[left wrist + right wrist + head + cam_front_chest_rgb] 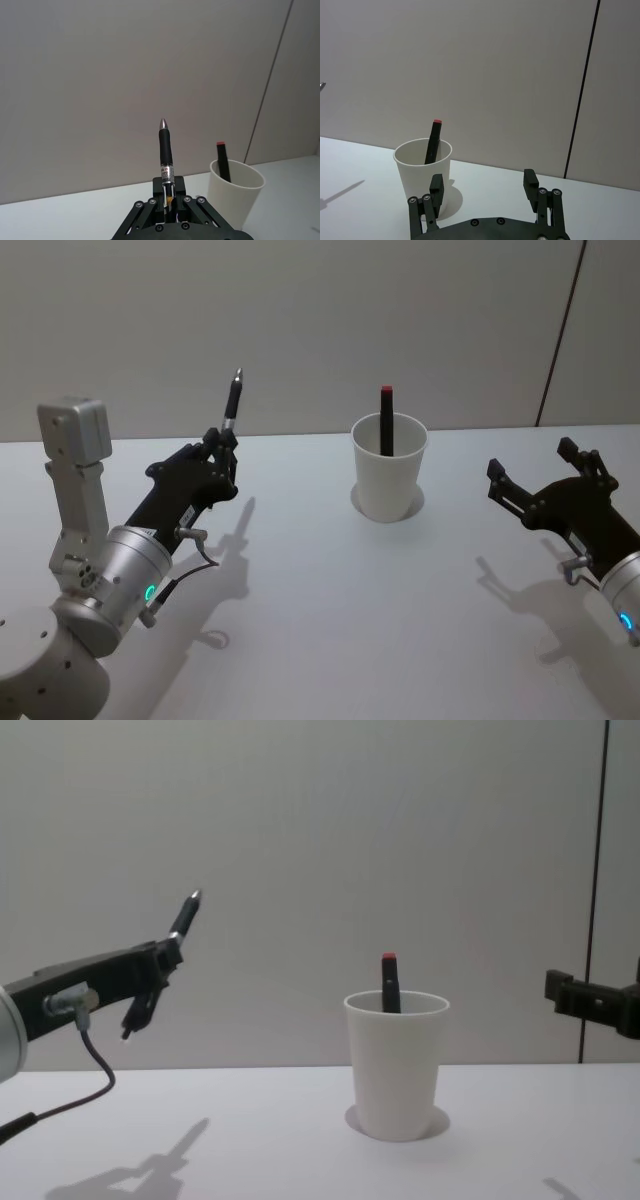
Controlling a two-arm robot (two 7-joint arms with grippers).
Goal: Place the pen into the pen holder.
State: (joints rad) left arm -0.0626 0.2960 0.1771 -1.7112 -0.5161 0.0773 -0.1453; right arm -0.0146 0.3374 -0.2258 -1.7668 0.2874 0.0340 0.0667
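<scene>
readable text, brands, numbers, signs: none. pen (165, 150): a small printed band low on the barrel, seen in the left wrist view, its marks too small to make out.

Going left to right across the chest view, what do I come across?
The left end effector gripping the silver-tipped pen → pen holder with a red-topped pen standing inside → the open right end effector.
</scene>
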